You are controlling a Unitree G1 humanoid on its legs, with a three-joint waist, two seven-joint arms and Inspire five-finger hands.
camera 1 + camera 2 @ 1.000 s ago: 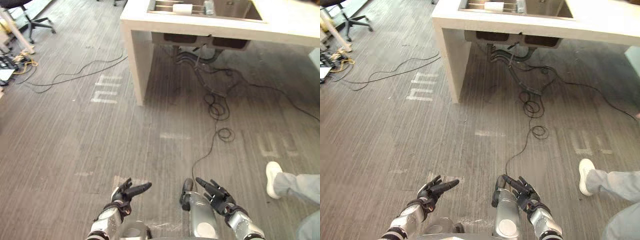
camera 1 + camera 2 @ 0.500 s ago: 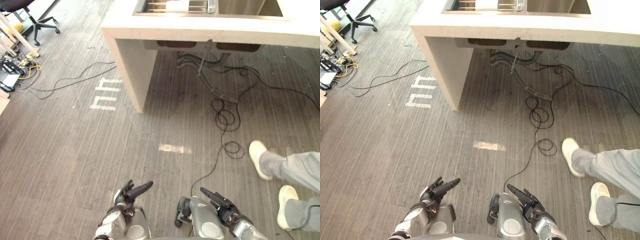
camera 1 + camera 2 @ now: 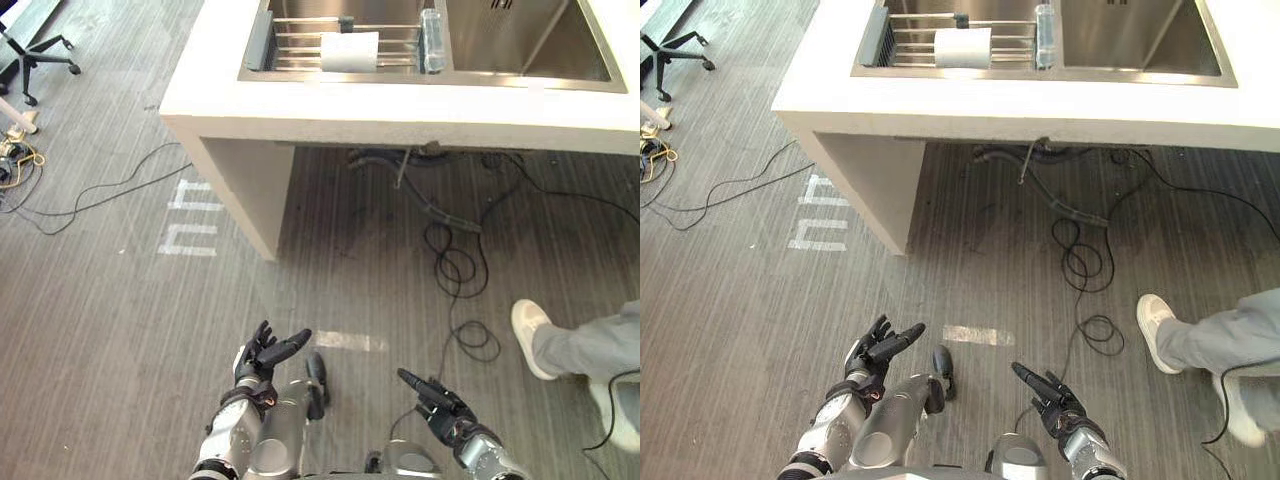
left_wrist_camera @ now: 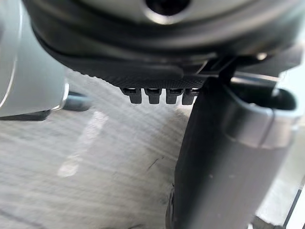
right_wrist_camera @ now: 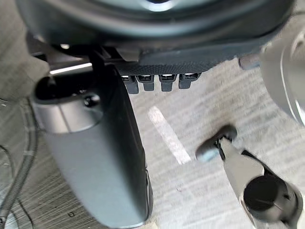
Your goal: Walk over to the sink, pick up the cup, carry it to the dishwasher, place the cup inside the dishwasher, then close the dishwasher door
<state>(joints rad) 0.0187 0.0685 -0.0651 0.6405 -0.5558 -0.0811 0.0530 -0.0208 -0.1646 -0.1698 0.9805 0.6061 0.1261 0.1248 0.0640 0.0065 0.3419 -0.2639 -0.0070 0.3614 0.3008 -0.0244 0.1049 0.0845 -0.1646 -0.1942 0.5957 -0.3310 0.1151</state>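
Note:
A white cup (image 3: 349,50) lies on its side on a wire rack (image 3: 300,42) across the left basin of the steel sink (image 3: 520,45), which is set in a pale counter (image 3: 400,105) ahead of me. At the rack's right end is its clear plastic end piece. My left hand (image 3: 262,357) and right hand (image 3: 440,405) hover low over the floor, well short of the counter. Both hands are open with straight fingers and hold nothing. The left thumb (image 4: 214,157) and the right thumb (image 5: 95,157) stand free above the grey floor.
Black cables (image 3: 455,260) loop on the floor under the counter. A person's leg and white shoe (image 3: 530,335) stand at the right. An office chair (image 3: 35,55) is at the far left. White tape marks (image 3: 190,215) lie on the striped floor beside the counter's leg (image 3: 250,195).
The camera has come closer to the counter, so the sink, rack and cup now show from above. The person's feet have shifted at the right. Both hands stay open.

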